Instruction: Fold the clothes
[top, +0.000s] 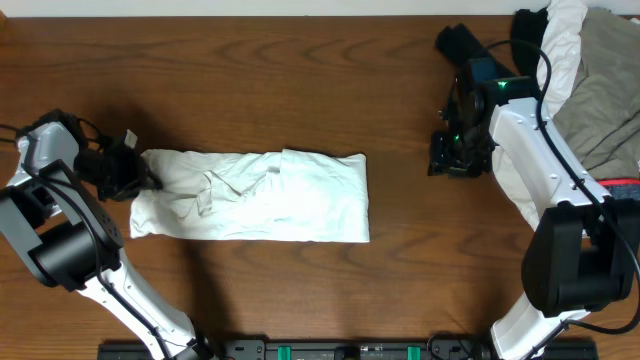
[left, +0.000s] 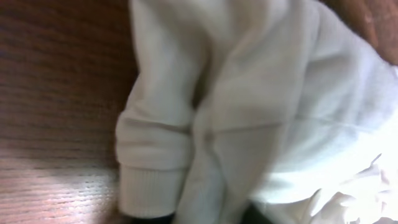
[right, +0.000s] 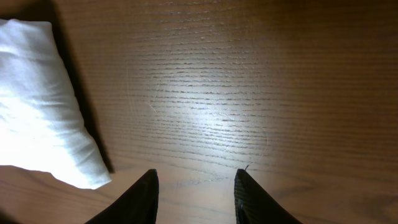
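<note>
While the white garment (top: 255, 197) lies folded on the table (top: 300, 80), the left gripper (top: 135, 176) sits at its cuff end, cloth right against the jaws (grip state: can't tell). Right gripper (right: 196, 174) jaws spread apart over wood, garment corner off to their left; clothes pile (top: 600, 90) behind that arm.

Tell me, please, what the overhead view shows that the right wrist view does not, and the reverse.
Only the overhead shows the whole white garment lying as a long band, the left claw at its left end, and the pile of clothes at the table's far right corner. Only the right wrist view shows the right claw up close, its jaws apart with bare wood between them. Both show the wooden table and part of the garment, with the right claw clear of it.
</note>
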